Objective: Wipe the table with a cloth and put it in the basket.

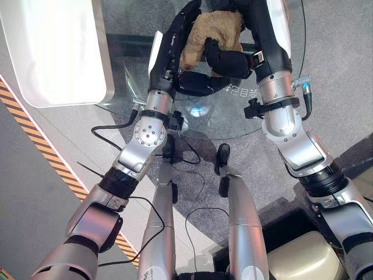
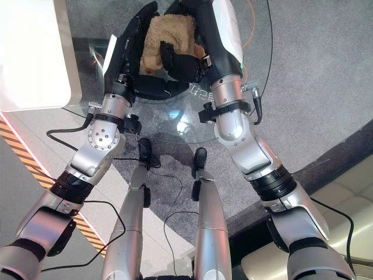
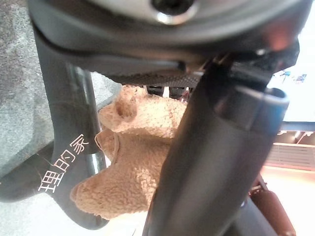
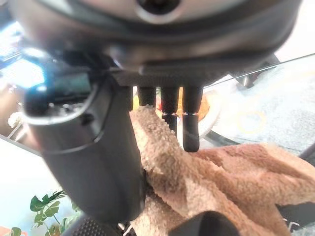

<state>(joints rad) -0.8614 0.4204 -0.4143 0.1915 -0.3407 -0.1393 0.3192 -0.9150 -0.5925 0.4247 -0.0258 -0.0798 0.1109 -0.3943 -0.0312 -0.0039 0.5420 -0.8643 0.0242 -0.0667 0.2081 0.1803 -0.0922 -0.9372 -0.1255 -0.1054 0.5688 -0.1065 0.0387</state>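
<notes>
A tan fleecy cloth [image 1: 210, 35] is seen bunched between the two robot hands above a round glass table [image 1: 221, 114]. The left robot hand [image 1: 175, 49] is placed against one side of the cloth, with its dark fingers running up along it and the thumb set below; in the left wrist view the cloth [image 3: 133, 167] is seen resting against the hand, which is nearly fully open, so it is not pinched there. The right robot hand [image 1: 230, 61] is curled over the other side of the cloth; in the right wrist view its fingers [image 4: 189, 123] are laid down onto the fleece [image 4: 221, 177] while the thumb is closed against it from beneath.

White lettering on the glass table, with the table's dark base behind it, is seen just beside and under the cloth. The glass table is transparent, and a grey carpeted floor [image 1: 58, 134] is visible through and around it. Beside the left robot hand, well apart, a white rounded slab [image 1: 52, 52] is seen. An orange-and-black striped strip [image 1: 35, 137] is laid across the floor beyond the left arm.
</notes>
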